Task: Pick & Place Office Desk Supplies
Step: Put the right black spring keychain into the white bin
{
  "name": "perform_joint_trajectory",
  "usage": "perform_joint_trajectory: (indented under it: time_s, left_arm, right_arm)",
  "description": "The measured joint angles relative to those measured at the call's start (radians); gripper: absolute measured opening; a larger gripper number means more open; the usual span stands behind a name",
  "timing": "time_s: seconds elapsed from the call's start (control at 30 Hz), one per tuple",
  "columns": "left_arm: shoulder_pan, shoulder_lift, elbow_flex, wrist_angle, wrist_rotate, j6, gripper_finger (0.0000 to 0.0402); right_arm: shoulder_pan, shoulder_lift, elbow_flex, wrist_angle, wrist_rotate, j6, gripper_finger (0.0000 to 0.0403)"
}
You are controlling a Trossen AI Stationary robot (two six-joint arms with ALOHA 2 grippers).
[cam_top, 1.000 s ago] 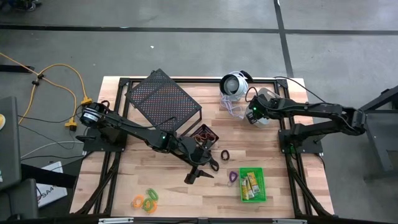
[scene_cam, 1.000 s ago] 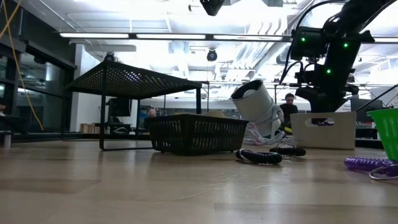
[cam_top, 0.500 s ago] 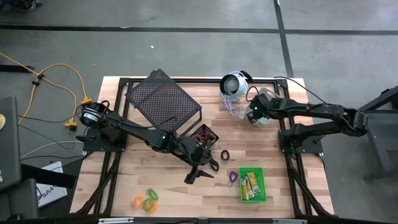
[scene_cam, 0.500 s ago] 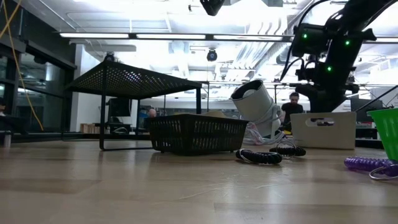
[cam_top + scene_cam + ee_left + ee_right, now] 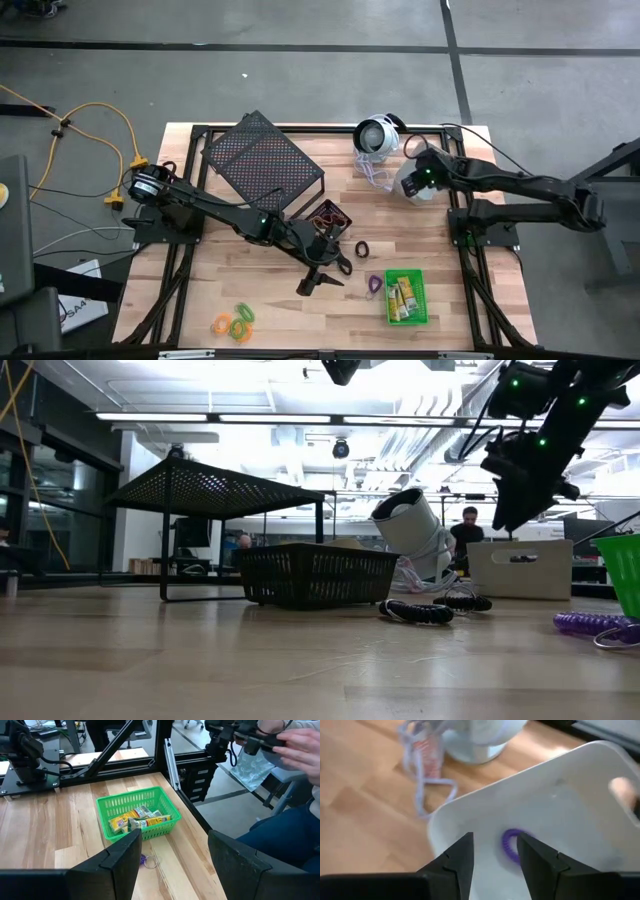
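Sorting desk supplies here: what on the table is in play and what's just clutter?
In play:
- grey bin with a purple loop inside
- green bin of yellow pieces
- black bin
- dark loop, second purple loop, orange and green loops

Clutter:
- black mesh rack
- round white device with cord

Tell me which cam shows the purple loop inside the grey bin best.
Right wrist view: it looks straight down into the grey bin, with the purple loop on its floor, between the right gripper fingers. High view: the arm covers the bin. Low view shows only the bin's side wall. Left wrist view misses it.
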Motion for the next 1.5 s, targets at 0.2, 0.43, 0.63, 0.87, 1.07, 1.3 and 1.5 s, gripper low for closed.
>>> perform_joint_trajectory:
  time_s: [0.2,0.43,0.63,0.87,1.07,1.3,1.5]
  left_arm:
    - [0.000,0.000,0.000,0.000,0.000,0.000,0.0223]
    - [0.000,0.000,0.000,0.000,0.000,0.000,0.0223]
    - [0.000,0.000,0.000,0.000,0.000,0.000,0.0223]
    - [0.000,0.000,0.000,0.000,0.000,0.000,0.0223]
    - [0.000,0.000,0.000,0.000,0.000,0.000,0.0223]
    - [0.000,0.000,0.000,0.005,0.000,0.000,0.0223]
    - [0.000,0.000,0.000,0.005,0.000,0.000,0.0223]
  right_arm:
    - [0.034,0.000,0.000,0.067,-0.206,-0.096,0.0139]
    - [0.182,0.000,0.000,0.175,-0.227,-0.125,0.0139]
    - [0.329,0.001,0.000,0.217,-0.227,-0.141,0.0139]
    - [0.478,0.031,0.000,0.248,-0.221,-0.145,0.0139]
    - [0.565,0.112,0.001,0.342,-0.223,-0.152,0.0139]
    - [0.605,0.198,0.001,0.418,-0.223,-0.153,0.0139]
    - [0.653,0.330,0.001,0.551,-0.221,-0.085,0.0139]
